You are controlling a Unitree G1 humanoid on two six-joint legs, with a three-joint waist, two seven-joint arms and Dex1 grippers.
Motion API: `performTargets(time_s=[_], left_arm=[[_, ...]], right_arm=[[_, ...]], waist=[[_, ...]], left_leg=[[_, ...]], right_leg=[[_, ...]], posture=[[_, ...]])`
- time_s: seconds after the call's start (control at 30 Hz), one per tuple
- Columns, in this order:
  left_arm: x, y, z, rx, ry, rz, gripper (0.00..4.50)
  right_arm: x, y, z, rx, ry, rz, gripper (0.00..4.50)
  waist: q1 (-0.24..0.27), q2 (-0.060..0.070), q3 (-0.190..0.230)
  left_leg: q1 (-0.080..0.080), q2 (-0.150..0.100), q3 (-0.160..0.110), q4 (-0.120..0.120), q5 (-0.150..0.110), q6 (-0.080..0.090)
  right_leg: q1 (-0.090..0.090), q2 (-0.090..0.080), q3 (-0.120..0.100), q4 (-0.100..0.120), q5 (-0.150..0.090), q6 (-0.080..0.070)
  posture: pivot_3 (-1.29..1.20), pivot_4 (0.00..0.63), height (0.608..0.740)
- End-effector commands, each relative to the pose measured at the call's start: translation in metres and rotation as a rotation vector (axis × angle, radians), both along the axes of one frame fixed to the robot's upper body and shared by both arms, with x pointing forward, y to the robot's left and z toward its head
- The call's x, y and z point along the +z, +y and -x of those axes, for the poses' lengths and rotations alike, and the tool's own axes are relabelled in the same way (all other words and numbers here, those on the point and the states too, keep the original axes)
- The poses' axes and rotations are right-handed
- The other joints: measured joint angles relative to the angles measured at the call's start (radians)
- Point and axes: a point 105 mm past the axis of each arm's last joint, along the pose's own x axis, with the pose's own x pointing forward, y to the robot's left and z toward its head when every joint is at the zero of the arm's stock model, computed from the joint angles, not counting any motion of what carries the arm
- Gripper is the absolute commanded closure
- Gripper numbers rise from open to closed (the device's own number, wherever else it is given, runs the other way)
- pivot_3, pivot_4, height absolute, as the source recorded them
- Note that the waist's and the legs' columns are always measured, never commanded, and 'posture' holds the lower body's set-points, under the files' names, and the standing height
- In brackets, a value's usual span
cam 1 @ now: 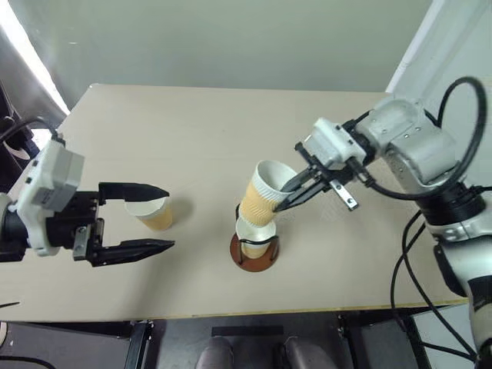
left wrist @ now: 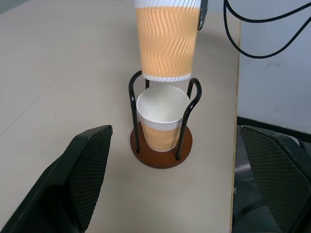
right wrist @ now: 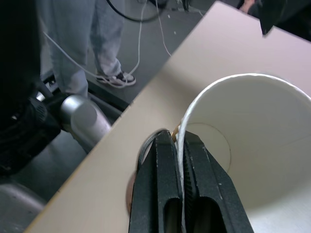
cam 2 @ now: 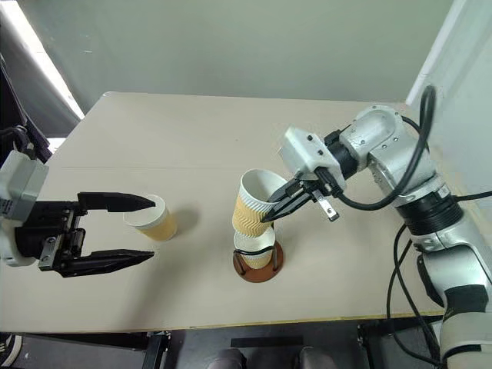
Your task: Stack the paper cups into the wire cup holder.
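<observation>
1. Cups number 3: 1 paper cup (cam 1: 254, 241) is sitting inside the wire cup holder (cam 1: 254, 252), near the table's (cam 1: 192, 138) front edge.
2. Right gripper (cam 1: 288, 195) is pinching the rim of a second cup (cam 1: 264, 194), 1 finger inside the wall and 1 outside, jaws closed narrow on it.
3. That held cup is hanging tilted just above the seated one, its bottom sitting near the wire loops' tops.
4. Left gripper (cam 1: 160, 218) is hovering with jaws standing wide, gripping nothing.
5. Third cup (cam 1: 154, 214) is standing upright on the table beside the left fingertips, seemingly between them from the head views.
</observation>
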Motion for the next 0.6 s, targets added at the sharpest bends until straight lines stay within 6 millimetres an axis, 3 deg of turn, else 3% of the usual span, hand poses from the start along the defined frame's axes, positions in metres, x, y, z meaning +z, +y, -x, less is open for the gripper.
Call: performTargets(time_s=[0.03,0.3,0.5,0.6], left_arm=[[0.009,0.003,0.004,0.022,-0.065,-0.013,0.0],[0.008,0.005,0.006,0.043,-0.067,-0.015,0.0],[0.006,0.007,0.003,0.06,-0.075,-0.031,0.0],[0.005,0.009,0.002,0.062,-0.073,-0.032,0.0]], right_arm=[[-0.001,0.001,0.002,0.014,-0.032,0.006,4.48],[-0.018,0.002,0.009,0.049,-0.03,0.052,4.48],[-0.034,-0.001,-0.004,-0.002,-0.084,0.106,4.48],[-0.035,0.0,-0.004,-0.005,-0.083,0.107,3.86]], waist=[[0.001,0.0,0.0],[0.002,0.0,0.0],[0.002,0.0,0.0],[0.002,0.0,0.0]], left_leg=[[-0.001,0.0,0.0,0.0,0.0,-0.001],[-0.002,0.001,0.0,0.0,0.002,-0.005],[-0.001,0.002,0.0,0.002,-0.001,0.0],[-0.001,0.002,0.0,0.002,-0.001,0.002]], right_leg=[[0.0,0.0,0.0,0.0,0.0,0.0],[0.0,0.001,0.0,-0.001,0.0,0.0],[0.0,0.001,0.0,0.0,0.0,0.0],[0.0,0.001,0.0,0.0,0.0,0.0]], posture=[[0.0,0.15,0.74],[0.0,0.15,0.74],[0.0,0.15,0.74],[0.0,0.15,0.74]])
